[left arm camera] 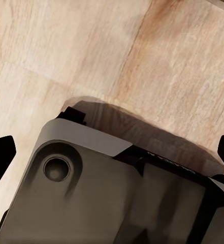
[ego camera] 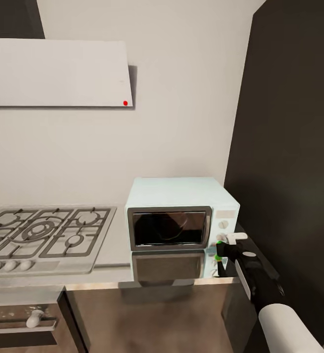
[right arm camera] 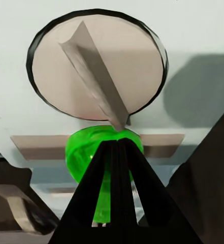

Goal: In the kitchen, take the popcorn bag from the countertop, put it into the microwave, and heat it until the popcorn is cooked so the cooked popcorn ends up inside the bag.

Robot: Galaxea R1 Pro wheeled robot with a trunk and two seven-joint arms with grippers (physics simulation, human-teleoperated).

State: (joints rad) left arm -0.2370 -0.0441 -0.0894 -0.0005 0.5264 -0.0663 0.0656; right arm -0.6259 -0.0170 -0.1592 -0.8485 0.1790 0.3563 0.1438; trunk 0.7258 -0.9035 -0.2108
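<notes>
Nearest you, at 5 o'clock in the head view, your right arm reaches up to the microwave's point(ego camera: 181, 215) control panel. The right gripper point(ego camera: 219, 249) has its fingers together, tips pressed on the green light point(right arm camera: 102, 151) just under a white knob point(right arm camera: 99, 66); past that spot its black body hides the panel's lower corner. The wrist camera sits so close that the knob's pointer point(right arm camera: 94, 73) is all you can read.

Your left gripper's point(left arm camera: 112, 152) fingers stand apart at the frame edges over pale wood floor point(left arm camera: 91, 51), above a dark base part.

The microwave sits on the countertop point(ego camera: 112, 245) with its door closed. Behind the dark glass you get only reflections, so I cannot tell whether the bag is inside. At 9 o'clock the hob point(ego camera: 39, 235) is cut off by the frame.
</notes>
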